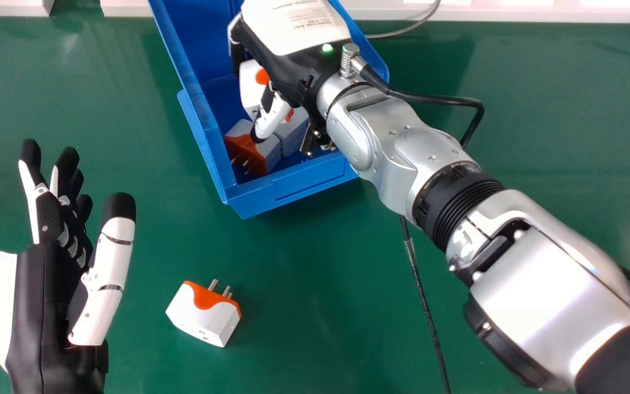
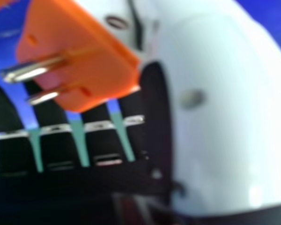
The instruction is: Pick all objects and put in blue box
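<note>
My right hand [image 1: 293, 60] is over the blue box [image 1: 287, 189], its thumb and fingers around a white and orange adapter [image 1: 250, 90]. In the right hand view, the adapter's orange face [image 2: 79, 56] and metal pins show between the thumb of my right hand [image 2: 220, 108] and its dark fingers. More white and orange adapters [image 1: 252, 148] lie inside the box below the hand. Another adapter [image 1: 205, 314] rests on the green table in front of the box, pins pointing away. My left hand [image 1: 47, 306] is open and holds nothing, left of that adapter.
The green table [image 1: 315, 306] surrounds the box. My right forearm crosses it from the lower right, with a black cable [image 1: 424, 295] beside it. White frames and a grey cable [image 1: 408, 27] run along the far edge.
</note>
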Robot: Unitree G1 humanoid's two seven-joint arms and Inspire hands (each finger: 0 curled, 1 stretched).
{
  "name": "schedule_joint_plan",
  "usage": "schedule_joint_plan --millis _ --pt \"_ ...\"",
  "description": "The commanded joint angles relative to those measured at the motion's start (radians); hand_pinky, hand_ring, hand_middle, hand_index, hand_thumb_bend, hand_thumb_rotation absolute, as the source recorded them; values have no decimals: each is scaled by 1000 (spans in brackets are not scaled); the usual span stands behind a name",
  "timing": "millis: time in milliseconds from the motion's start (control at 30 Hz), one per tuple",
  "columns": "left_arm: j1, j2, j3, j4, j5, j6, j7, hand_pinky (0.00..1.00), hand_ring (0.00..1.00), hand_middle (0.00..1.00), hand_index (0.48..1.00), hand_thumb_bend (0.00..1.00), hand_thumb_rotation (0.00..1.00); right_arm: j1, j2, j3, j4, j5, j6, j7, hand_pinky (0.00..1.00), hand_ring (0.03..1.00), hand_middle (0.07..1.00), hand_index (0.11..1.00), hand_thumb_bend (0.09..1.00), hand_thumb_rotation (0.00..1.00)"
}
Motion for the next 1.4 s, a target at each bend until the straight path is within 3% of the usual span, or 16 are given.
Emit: schedule_joint_plan --millis 0,100,300,567,833,967,1133,1300,1367 --pt "-3 4 8 -9 5 -33 2 1000 1000 994 985 432 644 -35 2 5 -19 5 8 6 554 729 822 840 727 36" --pt "-8 2 9 -5 -2 -35 1 1000 1000 991 983 427 646 -31 0 5 -26 10 15 19 648 828 892 887 811 80" --pt "-19 8 16 5 4 -37 -1 1000 1000 992 984 423 651 -32 0 25 -25 -5 36 43 735 919 983 968 803 167" --pt "-30 8 14 7 10 -36 0 1000 1000 999 993 403 653 -29 -8 30 -26 0 42 15 751 935 996 991 770 233" --pt "-55 5 16 34 5 -52 2 1000 1000 997 991 410 643 1 -32 16 -40 15 26 -40 741 913 978 976 763 235" --pt "-61 4 16 39 10 -55 4 1000 1000 1000 992 423 642 38 -56 -8 -88 36 4 -62 770 938 993 996 684 189" --pt "-66 1 12 34 22 -38 13 1000 1000 997 986 434 649 113 -88 -28 -208 48 -4 -119 742 919 973 978 649 196" --pt "-73 4 15 42 30 -46 16 1000 1000 995 988 417 651 236 -136 -45 -433 38 3 -153 726 904 961 958 625 217" --pt "-74 5 17 45 21 -49 12 1000 1000 996 990 398 646 314 -165 -63 -575 41 -2 -152 726 898 956 944 605 229"
